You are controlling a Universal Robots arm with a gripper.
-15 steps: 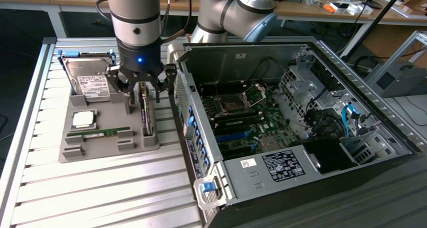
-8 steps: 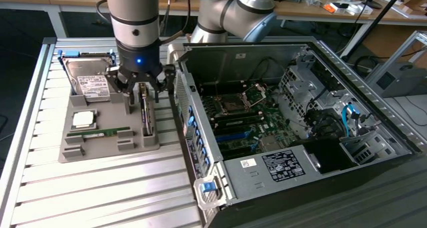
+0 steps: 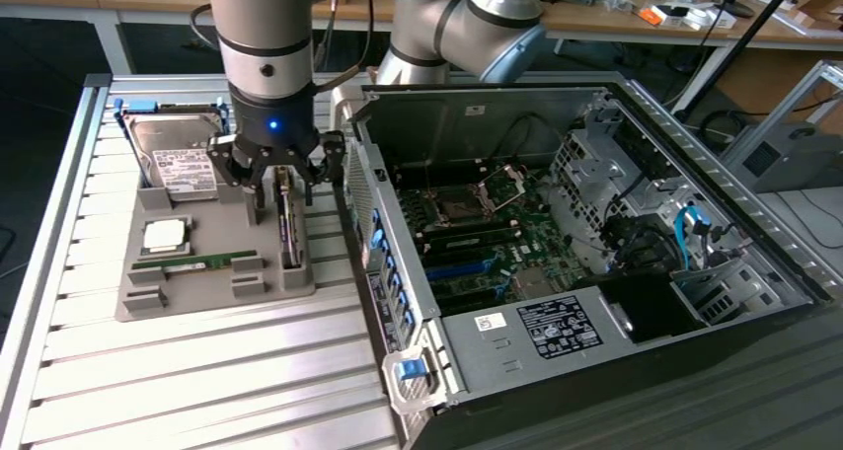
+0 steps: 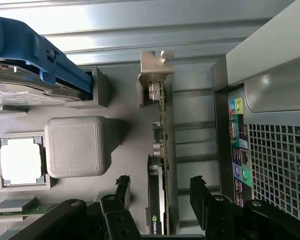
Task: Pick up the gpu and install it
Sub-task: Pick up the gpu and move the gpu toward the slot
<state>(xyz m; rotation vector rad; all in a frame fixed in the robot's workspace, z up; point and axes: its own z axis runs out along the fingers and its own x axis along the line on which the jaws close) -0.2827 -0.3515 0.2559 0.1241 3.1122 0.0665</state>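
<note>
slatted metal table [image 3: 197, 371], one grey tray [image 3: 197, 297], one gpu [image 4: 163, 130] upright between two spread fingers [image 4: 199, 192]

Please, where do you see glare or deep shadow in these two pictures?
Exterior view: the ribbed silver metal table reflects light in pale bands, while the inside of the open black computer case lies in shadow. Wrist view: the square silver processor in the grey plastic tray is washed out to white, and the table's ribs glare brightly.
</note>
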